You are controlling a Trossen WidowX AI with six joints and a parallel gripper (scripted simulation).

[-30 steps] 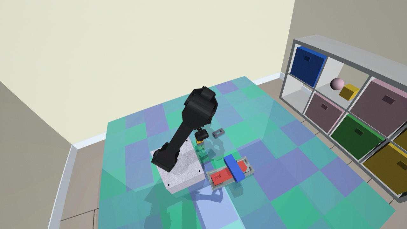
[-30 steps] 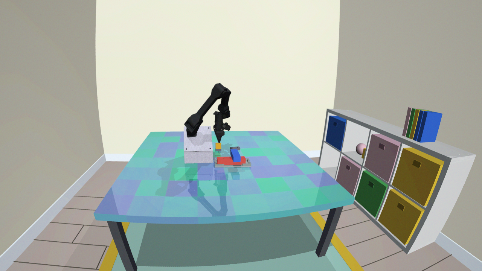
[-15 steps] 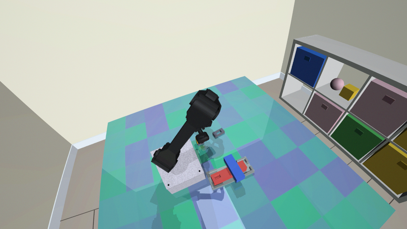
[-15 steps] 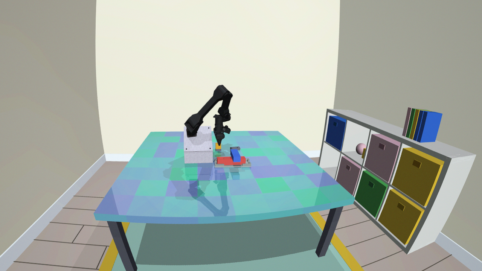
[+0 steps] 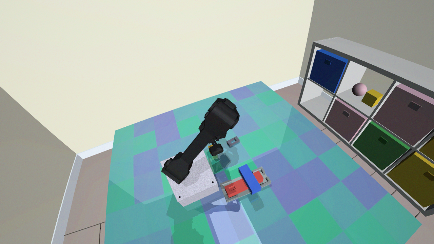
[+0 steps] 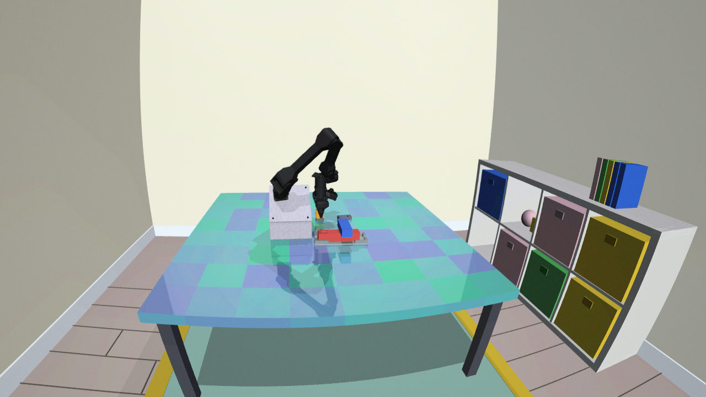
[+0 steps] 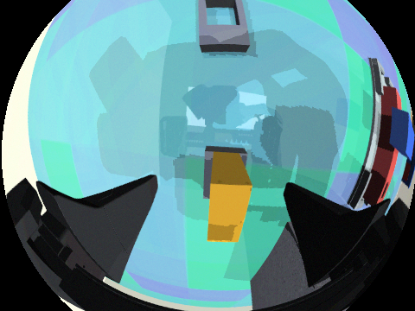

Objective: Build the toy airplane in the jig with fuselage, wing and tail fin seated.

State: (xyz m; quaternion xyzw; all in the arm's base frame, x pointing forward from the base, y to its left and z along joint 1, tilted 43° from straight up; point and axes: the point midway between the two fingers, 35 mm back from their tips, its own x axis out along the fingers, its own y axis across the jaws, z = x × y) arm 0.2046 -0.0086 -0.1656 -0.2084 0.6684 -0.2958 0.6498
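The red fuselage [image 5: 241,186] [image 6: 328,235] lies in the grey jig [image 5: 267,182] [image 6: 362,242], and the blue wing [image 5: 249,179] [image 6: 344,227] [image 7: 400,130] lies across its top. The wing's tab is hidden. The socket near the tail shows no fin. The orange tail fin [image 5: 210,146] [image 7: 229,203] stands in a small grey holder [image 7: 207,179] beside the robot's base. My gripper [image 7: 223,187] [image 6: 320,215] is open and empty above the fin, with one finger on each side of it in the wrist view; no contact shows.
An empty grey rectangular holder [image 5: 229,144] [image 7: 224,36] lies beyond the fin. The speckled base block [image 5: 203,182] [image 6: 291,230] stands left of the jig. A shelf [image 5: 376,57] [image 6: 641,296] with coloured bins is off to the right.
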